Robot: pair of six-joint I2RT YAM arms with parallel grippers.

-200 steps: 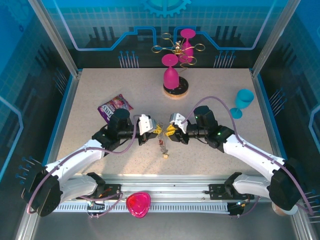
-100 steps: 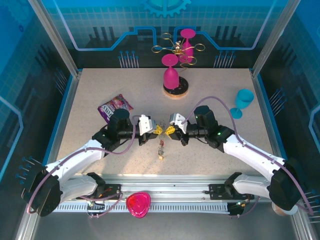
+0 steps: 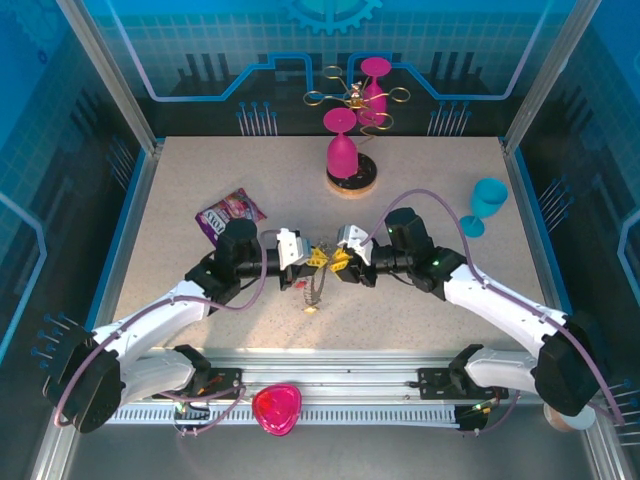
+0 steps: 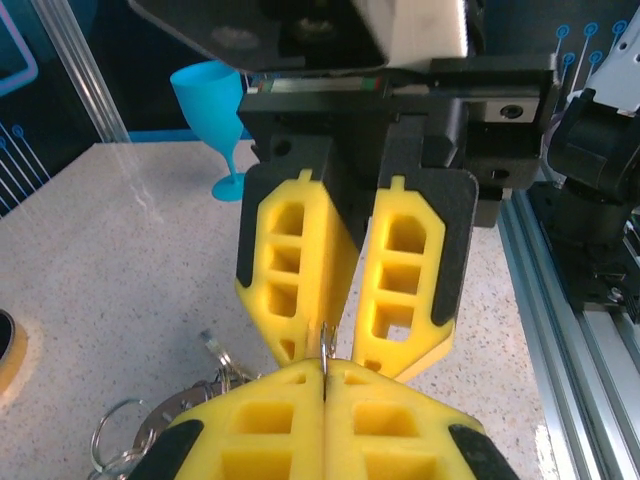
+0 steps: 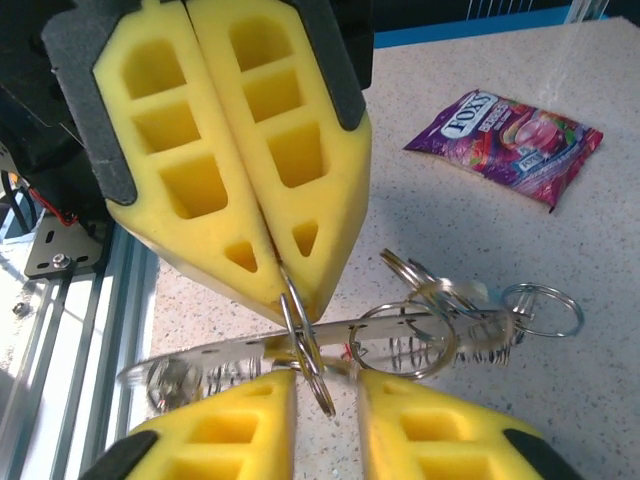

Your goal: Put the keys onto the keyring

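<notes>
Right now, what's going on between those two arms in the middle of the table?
The left gripper is shut on one of the small wire loops that edge the keyring, and the ring hangs from its fingertips above the table. The right gripper faces it tip to tip, with its jaws open on either side of that same loop. It grips nothing yet.

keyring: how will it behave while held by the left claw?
Probably swings: the left claw pinches only one thin wire loop of the keyring. The flat metal band looks stiff, likely won't bend. Its loose edge loops should flop and snag.
</notes>
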